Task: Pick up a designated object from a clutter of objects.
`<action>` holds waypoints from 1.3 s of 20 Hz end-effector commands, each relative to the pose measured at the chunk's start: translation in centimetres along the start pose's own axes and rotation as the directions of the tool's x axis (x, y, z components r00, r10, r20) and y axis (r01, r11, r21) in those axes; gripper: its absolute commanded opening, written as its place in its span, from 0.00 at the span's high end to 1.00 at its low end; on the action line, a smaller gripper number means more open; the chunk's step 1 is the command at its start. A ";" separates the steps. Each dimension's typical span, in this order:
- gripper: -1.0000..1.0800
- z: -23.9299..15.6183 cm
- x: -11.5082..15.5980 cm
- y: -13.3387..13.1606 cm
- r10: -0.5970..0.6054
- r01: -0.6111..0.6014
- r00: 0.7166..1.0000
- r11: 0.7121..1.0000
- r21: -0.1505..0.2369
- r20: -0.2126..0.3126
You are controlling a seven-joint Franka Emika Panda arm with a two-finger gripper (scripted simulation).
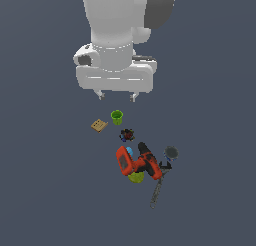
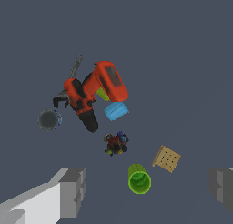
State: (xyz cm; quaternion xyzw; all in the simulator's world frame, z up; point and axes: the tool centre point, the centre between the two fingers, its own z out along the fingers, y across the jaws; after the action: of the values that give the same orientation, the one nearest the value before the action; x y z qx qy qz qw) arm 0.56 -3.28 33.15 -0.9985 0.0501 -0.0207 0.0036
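The designated object (image 1: 127, 135) is a tiny dark lump with red and blue bits, lying between the green cup (image 1: 116, 117) and the red-and-black power drill (image 1: 137, 161). In the wrist view the designated object (image 2: 116, 143) sits just beyond the green cup (image 2: 139, 178) and short of the drill (image 2: 93, 93). My gripper (image 1: 116, 96) hangs open well above the clutter, its fingertips over the spot just behind the green cup. One grey finger (image 2: 70, 191) shows at one edge of the wrist view, the other finger (image 2: 222, 186) at the opposite edge, with nothing between them.
A tan flat square (image 1: 99, 125) lies at the exterior view's left of the green cup. A grey-blue cup (image 1: 171, 153) stands at the drill's right. A yellow-green round thing (image 1: 136, 177) peeks from under the drill, and a thin dark tool (image 1: 157, 192) lies beyond. A small blue block (image 2: 116, 111) touches the drill.
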 end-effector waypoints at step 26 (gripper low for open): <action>0.04 0.6 -0.3 2.1 0.136 -0.136 0.991 0.991 0.004 0.001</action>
State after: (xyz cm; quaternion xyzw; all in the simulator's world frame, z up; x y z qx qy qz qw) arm 0.04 -5.43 32.89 -0.9937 0.1103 -0.0208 0.0067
